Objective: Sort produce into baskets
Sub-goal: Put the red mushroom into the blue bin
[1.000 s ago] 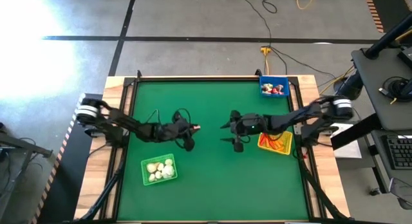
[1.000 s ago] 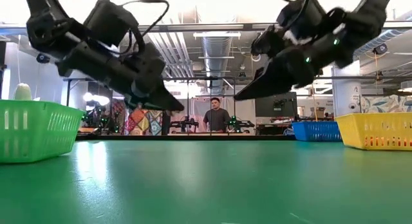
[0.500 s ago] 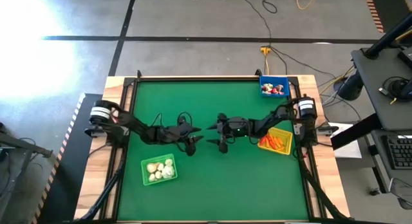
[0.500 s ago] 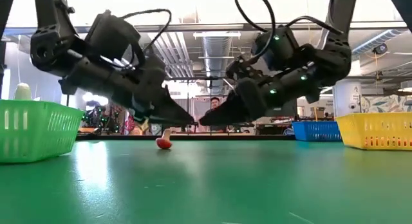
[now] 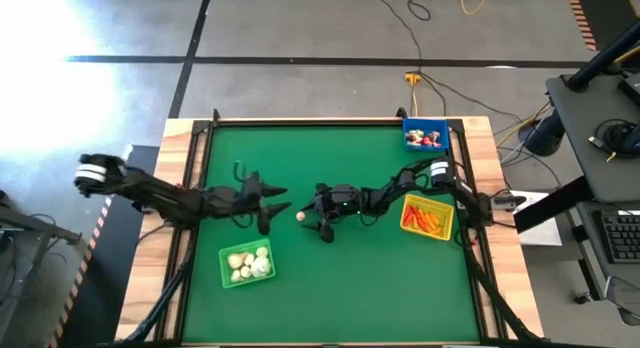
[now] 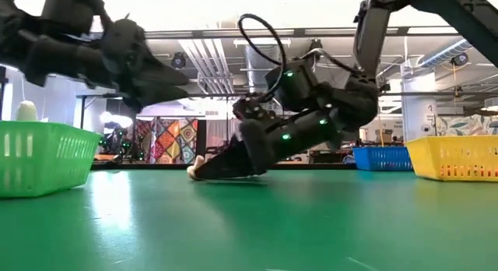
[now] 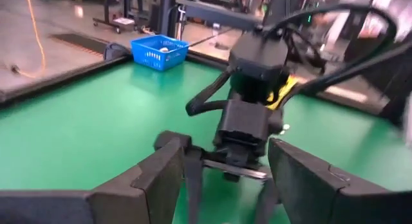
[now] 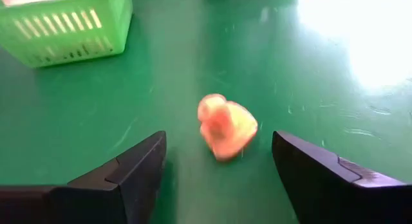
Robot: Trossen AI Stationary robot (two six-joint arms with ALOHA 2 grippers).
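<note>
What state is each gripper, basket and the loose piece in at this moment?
left gripper: open, empty.
right gripper: open around the loose piece, low at the mat.
loose piece: lying on the mat, ungripped.
green basket: holds whitish bulbs.
yellow basket: holds orange sticks.
blue basket: holds red-and-white pieces.

From my remote seat I see the green table mat (image 5: 340, 278) framed by a pale wooden border (image 5: 330, 120). A yellow cable (image 5: 412, 83) and a black cable (image 5: 400, 23) trail across the grey floor (image 5: 300, 88). A dark desk (image 5: 600, 118) stands at the right, and a patterned cloth (image 6: 165, 139) hangs in the room behind.
</note>
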